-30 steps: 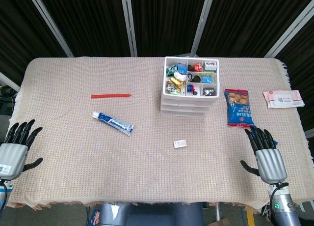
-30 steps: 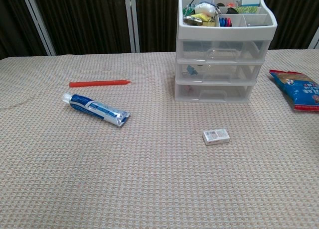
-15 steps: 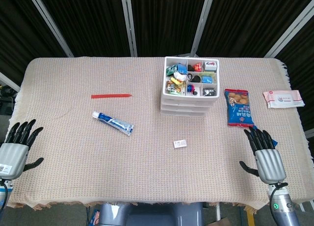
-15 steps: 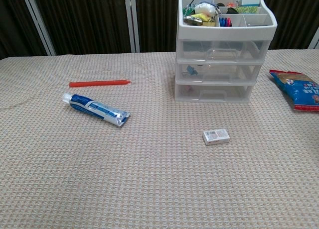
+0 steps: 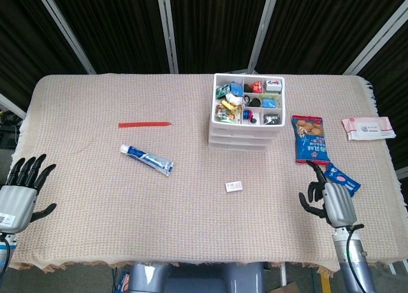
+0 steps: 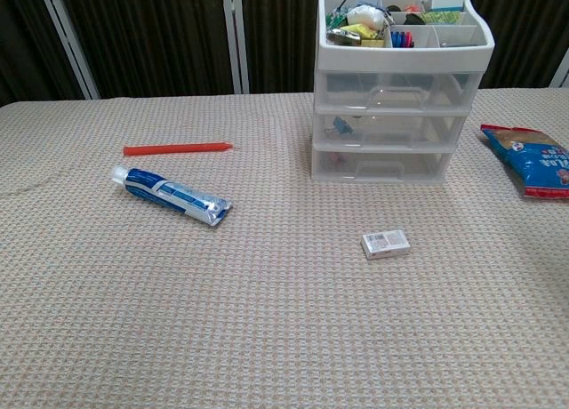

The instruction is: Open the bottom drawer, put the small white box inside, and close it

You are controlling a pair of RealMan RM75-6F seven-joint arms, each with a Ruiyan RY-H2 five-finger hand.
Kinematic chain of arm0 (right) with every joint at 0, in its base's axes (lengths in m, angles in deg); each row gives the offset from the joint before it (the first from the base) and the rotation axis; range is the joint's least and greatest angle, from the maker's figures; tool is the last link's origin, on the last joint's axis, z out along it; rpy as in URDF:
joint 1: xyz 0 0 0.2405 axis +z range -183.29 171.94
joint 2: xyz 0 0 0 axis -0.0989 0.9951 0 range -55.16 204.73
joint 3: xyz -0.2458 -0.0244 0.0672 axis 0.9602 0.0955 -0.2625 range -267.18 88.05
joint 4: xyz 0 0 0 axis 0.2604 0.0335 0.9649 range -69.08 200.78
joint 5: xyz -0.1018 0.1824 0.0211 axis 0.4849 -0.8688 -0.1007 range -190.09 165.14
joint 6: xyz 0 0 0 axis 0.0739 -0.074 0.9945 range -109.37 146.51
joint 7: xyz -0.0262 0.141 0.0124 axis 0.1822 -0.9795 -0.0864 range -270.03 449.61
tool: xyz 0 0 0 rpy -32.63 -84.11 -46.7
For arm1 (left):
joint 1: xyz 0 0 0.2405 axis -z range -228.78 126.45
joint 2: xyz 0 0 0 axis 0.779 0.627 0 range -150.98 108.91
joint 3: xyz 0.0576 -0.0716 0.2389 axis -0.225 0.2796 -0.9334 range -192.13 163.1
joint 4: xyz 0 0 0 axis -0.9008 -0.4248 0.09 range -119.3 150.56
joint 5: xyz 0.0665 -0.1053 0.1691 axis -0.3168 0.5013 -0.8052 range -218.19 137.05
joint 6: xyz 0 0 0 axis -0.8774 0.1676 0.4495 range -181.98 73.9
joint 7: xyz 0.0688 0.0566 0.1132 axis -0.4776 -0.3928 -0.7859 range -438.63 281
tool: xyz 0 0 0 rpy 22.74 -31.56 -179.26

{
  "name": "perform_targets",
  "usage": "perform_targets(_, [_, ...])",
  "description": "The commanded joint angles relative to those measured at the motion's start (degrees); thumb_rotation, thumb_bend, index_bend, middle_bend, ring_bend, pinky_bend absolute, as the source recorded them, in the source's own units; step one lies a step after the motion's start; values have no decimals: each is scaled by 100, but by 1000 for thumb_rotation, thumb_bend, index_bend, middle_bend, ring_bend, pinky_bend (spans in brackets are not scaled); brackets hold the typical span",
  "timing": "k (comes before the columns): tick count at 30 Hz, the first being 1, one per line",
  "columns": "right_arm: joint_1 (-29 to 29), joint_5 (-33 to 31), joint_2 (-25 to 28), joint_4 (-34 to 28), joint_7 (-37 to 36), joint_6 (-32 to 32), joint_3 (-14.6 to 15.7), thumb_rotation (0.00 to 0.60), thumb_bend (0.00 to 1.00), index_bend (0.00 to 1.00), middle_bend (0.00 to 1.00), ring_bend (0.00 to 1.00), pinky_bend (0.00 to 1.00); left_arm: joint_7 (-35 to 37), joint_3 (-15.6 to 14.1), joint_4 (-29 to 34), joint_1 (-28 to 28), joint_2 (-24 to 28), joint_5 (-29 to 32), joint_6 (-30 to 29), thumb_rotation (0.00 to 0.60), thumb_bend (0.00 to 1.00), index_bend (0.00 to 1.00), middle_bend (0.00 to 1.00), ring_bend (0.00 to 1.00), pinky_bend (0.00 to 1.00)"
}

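Observation:
The small white box [image 5: 234,186] [image 6: 386,244] lies flat on the woven cloth in front of the white drawer unit [image 5: 247,132] [image 6: 391,116]. All three clear drawers are shut, the bottom drawer [image 6: 380,164] included. My right hand [image 5: 330,199] hovers at the table's right front, fingers half curled, holding nothing, well right of the box. At the left front edge my left hand [image 5: 22,191] is open and empty. Neither hand shows in the chest view.
A toothpaste tube [image 5: 147,159] and a red stick [image 5: 145,123] lie on the left half. A blue snack bag [image 5: 310,139], a small blue packet [image 5: 342,178] and a wipes pack [image 5: 368,127] sit on the right. The unit's top tray holds several small items.
My right hand has moved left and inward over the table and turned, uncovering the small blue packet. The left hand and the box have stayed put.

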Motion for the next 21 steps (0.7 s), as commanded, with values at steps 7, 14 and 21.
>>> perform_targets(7, [1117,-3091,-506,-742,-493,-1439,-1104,600,463,123,773,732,642,87,-2,-57,1,-9,-54,-39,600,108,132,0,0,0])
perform_targets(14, [1652,-4074,-1331,-260,-502,-1340,-1532,600,462,145,773,732,642,168,3,-63,10,-1,-69,-49,600,109,132,0,0,0])
perform_targets(21, [1984,-4731,-1895,152,-619,-1411,-1825,600,462,155,774,732,642,223,1,-82,14,1,-70,-45,600,108,131,0,0,0])
